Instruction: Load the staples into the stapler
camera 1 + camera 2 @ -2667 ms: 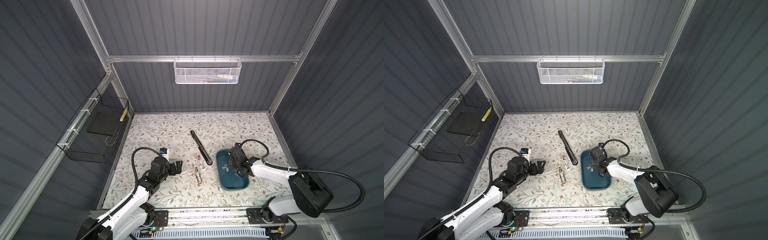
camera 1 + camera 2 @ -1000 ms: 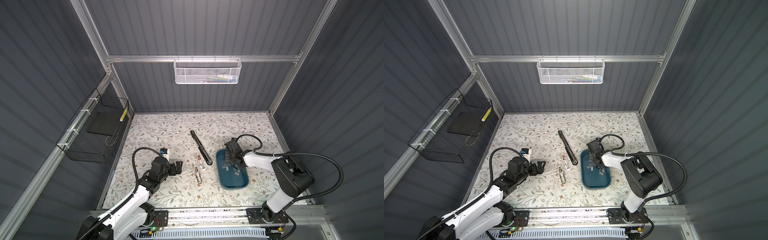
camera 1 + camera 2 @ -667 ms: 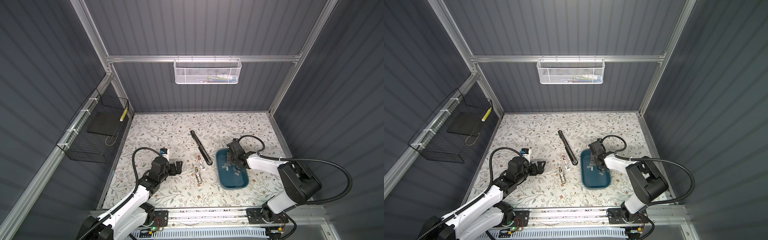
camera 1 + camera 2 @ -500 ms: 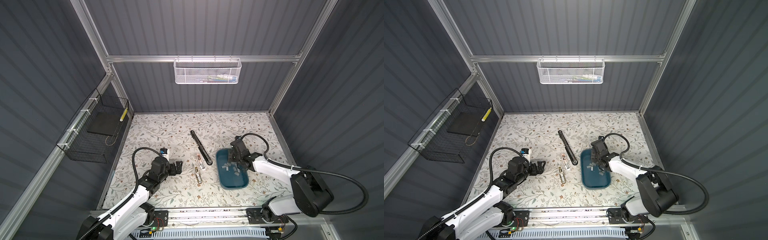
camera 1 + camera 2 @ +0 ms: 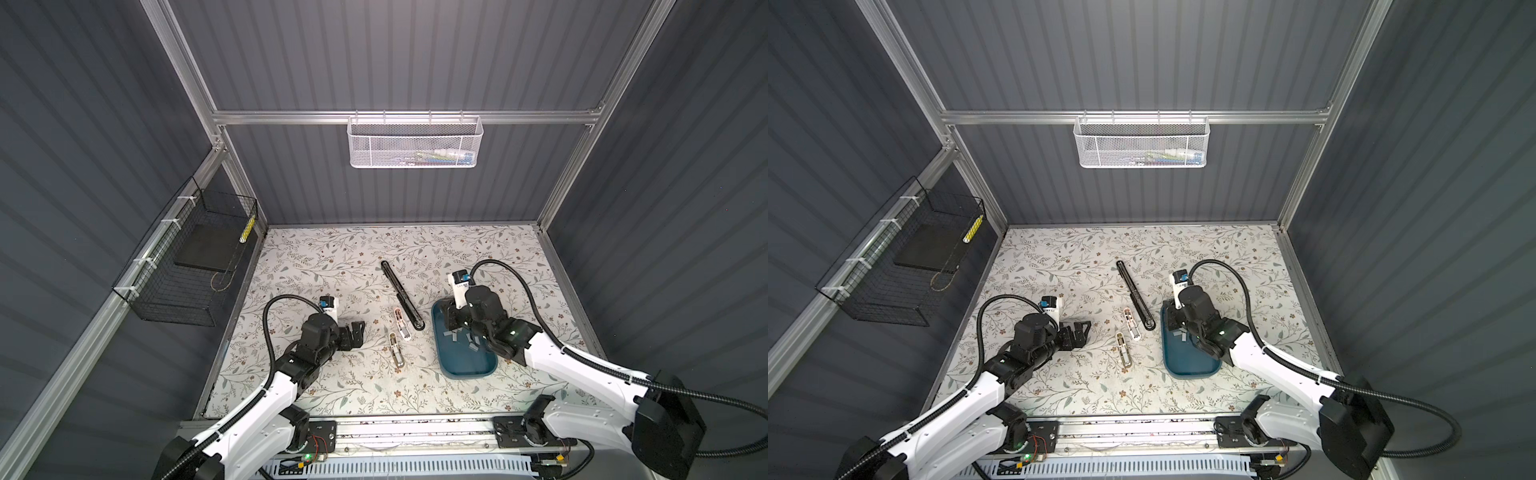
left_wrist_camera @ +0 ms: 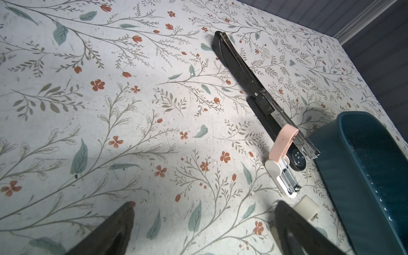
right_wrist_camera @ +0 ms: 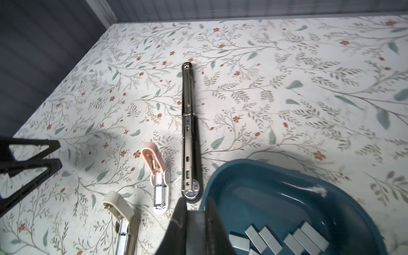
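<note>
Clamps with the right gripper [image 7: 195, 212] shut on one short, flat, silver-grey staple strip [image 7: 195, 223], just above the teal tray's [image 7: 265, 174] rim. Shows more grey strips [image 7: 293, 240] lying loose inside that tray. Holds the left gripper [image 5: 356, 332] spread wide, well apart from the tray.

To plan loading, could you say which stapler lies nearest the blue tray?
The long black metal stapler; its round end is beside the blue plastic tray, unlike the pink stapler and beige stapler.
</note>
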